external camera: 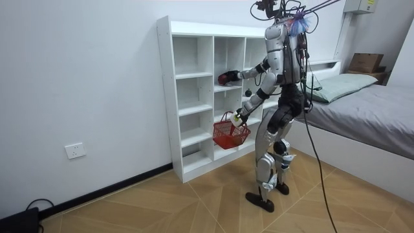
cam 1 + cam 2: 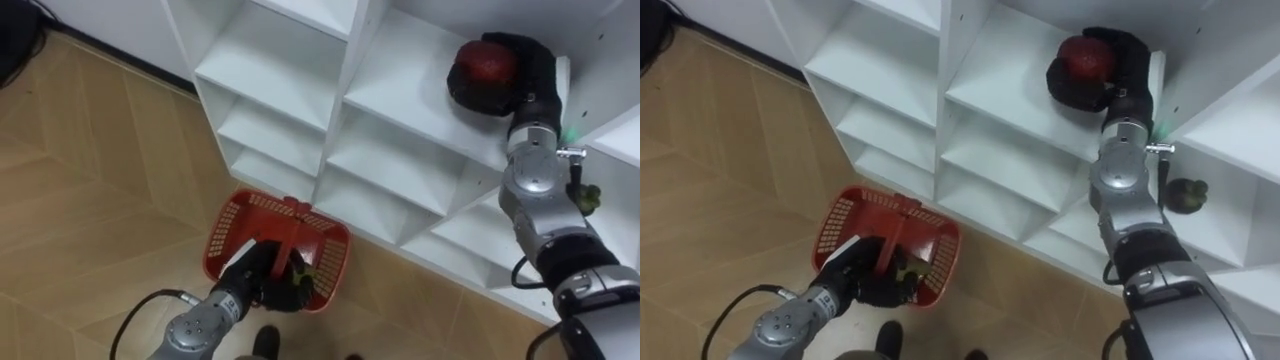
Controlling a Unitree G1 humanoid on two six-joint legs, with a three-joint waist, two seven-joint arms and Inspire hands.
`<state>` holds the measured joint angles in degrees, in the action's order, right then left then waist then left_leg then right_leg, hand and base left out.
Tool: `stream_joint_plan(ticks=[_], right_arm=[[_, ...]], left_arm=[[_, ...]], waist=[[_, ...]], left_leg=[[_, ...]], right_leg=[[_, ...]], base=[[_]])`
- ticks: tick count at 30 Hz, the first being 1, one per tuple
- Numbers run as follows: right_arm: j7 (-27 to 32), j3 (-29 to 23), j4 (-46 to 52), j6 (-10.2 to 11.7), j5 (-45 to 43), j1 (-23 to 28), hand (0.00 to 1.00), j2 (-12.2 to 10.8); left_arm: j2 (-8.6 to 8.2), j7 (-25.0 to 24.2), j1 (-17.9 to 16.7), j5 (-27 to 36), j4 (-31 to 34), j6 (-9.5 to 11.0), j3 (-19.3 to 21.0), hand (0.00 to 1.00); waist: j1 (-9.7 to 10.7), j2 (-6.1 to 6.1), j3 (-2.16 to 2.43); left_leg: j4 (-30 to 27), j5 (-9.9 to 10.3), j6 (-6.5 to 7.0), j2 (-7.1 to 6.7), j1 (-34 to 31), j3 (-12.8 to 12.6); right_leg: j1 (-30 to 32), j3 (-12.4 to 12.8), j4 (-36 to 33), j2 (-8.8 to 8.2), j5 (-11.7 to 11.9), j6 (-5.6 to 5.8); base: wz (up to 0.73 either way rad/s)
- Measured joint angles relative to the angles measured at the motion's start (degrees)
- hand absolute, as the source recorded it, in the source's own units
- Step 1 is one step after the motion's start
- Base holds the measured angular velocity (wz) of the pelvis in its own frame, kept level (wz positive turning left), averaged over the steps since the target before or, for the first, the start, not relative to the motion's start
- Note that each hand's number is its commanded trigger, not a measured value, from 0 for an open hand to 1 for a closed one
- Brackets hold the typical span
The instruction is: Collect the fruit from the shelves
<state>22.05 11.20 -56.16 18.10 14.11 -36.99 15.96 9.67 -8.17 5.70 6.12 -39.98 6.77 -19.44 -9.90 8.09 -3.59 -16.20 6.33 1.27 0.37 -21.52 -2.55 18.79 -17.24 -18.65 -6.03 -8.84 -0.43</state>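
Note:
My right hand (image 2: pixel 520 80) reaches into a shelf compartment of the white closet (image 2: pixel 390 110) and is curled round a dark red fruit (image 2: pixel 486 64); the same hand (image 2: pixel 1118 70) and red fruit (image 2: pixel 1085 58) show in the right eye view. Low down, my left hand (image 2: pixel 268 278) is shut on the handle of a red plastic basket (image 2: pixel 240 225) that hangs above the wooden floor, in front of the lower shelves. A greenish fruit (image 2: pixel 300 270) lies in the basket. A dark green fruit (image 2: pixel 1186 194) sits on a shelf right of my right forearm. In the room view I stand facing the closet (image 1: pixel 194 97).
The closet has several open white cubbies. A bed (image 1: pixel 369 107) stands behind me at the room view's right. Wooden floor (image 2: pixel 90 200) stretches to my left. A black thing (image 2: pixel 15 40) lies at the far left on the floor.

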Motion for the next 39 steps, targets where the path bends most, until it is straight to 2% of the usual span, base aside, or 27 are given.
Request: stream_joint_plan(ticks=[8, 13, 17, 19, 21, 27, 31, 33, 36, 39], right_arm=[[-1.7, -0.5, 0.6, -0.6, 3.9, 0.3, 1.00, -0.4], [-2.2, -0.9, 3.7, -0.5, 3.4, 3.0, 1.00, -1.2], [-2.3, -1.1, 7.9, 0.1, 3.1, 6.2, 1.00, -2.6], [-2.3, -0.7, 9.0, 0.8, 2.8, 7.3, 1.00, -3.2], [-2.3, 0.8, 11.9, 1.3, 1.2, 10.6, 1.00, -3.5], [-6.3, 3.1, 19.3, 1.7, -2.5, 17.1, 1.00, -3.8], [-9.2, 3.2, 24.0, 1.4, -5.4, 21.0, 1.00, -3.7], [-10.8, 3.3, 27.0, 1.4, -5.3, 23.7, 1.00, -3.8], [-12.4, 3.4, 28.8, 1.3, -5.7, 25.0, 1.00, -3.9], [-14.8, 4.0, 30.6, 1.0, -8.1, 27.4, 1.00, -3.9]], left_arm=[[0.00, 0.2, 0.5, 0.0, 0.5, -0.2, -1.1, 1.00], [-0.63, 0.2, 0.6, 0.0, 0.5, -0.2, -1.1, 1.00], [-0.96, 0.2, 0.6, 0.0, 0.5, -0.2, -1.1, 1.00], [-1.33, 0.6, 0.7, 0.0, 0.5, -0.2, -1.2, 1.00], [-1.77, 1.4, 0.5, 0.0, 0.5, -0.2, -1.1, 1.00], [-2.47, 3.0, 0.5, 0.6, 0.5, -0.1, -0.6, 1.00], [-3.30, 3.2, 0.4, 0.6, -0.3, 0.2, 1.3, 1.00], [-3.22, 3.7, -0.3, 0.6, -0.5, 0.3, 1.2, 1.00], [-3.45, 3.7, -0.8, 0.7, -0.6, 0.4, 1.3, 1.00], [-3.53, 3.6, -0.8, 0.7, -0.6, 1.2, 1.2, 1.00]], waist=[[0.2, 0.01, 0.02], [0.5, 0.06, 0.12], [1.6, 0.04, 0.25], [1.9, -0.04, 0.44], [1.9, -0.12, 1.18], [3.5, -1.52, 2.25], [3.8, -2.38, 2.28], [4.0, -3.16, 2.44], [4.9, -3.85, 2.82], [5.2, -3.91, 2.82]], left_leg=[[0.4, 0.0, 0.00, 0.00, 0.2, -0.2], [0.8, 0.0, -0.01, 0.08, 0.9, -0.3], [0.8, 0.0, -0.01, 0.09, 0.9, -0.5], [0.8, 0.0, -0.01, 0.09, 1.0, -0.6], [0.8, 0.0, 0.00, 0.20, 1.1, -1.2], [0.8, 0.0, 0.01, 0.72, 1.7, -2.7], [0.5, 0.1, -0.07, 1.31, 1.7, -3.7], [0.5, 0.0, -0.16, 1.51, 1.7, -4.1], [0.4, -0.1, -0.23, 1.66, 1.1, -5.0], [0.4, -0.1, -0.30, 1.91, 0.5, -5.4]], right_leg=[[0.0, 0.0, 0.2, -0.01, 0.0, 0.04], [-0.9, 0.0, 0.9, 0.12, 0.0, 0.07], [-0.9, 0.0, 0.9, 0.09, 0.0, 0.08], [-0.8, 0.0, 1.0, 0.09, 0.1, 0.15], [-0.9, 0.3, 1.0, 0.11, 0.1, 0.16], [-0.8, 1.5, 1.1, 0.59, 0.6, -0.05], [-0.6, 2.3, 1.2, 1.13, 1.1, -0.44], [-0.2, 2.9, 1.2, 1.14, 1.2, -0.55], [0.8, 3.3, 1.1, 1.11, 1.2, -0.59], [1.6, 3.9, 1.0, 1.16, 1.3, -0.80]], base=[[0.00], [0.00], [0.00], [-0.04], [-0.07], [-0.11], [-0.15], [-0.15], [-0.13], [-0.07]])
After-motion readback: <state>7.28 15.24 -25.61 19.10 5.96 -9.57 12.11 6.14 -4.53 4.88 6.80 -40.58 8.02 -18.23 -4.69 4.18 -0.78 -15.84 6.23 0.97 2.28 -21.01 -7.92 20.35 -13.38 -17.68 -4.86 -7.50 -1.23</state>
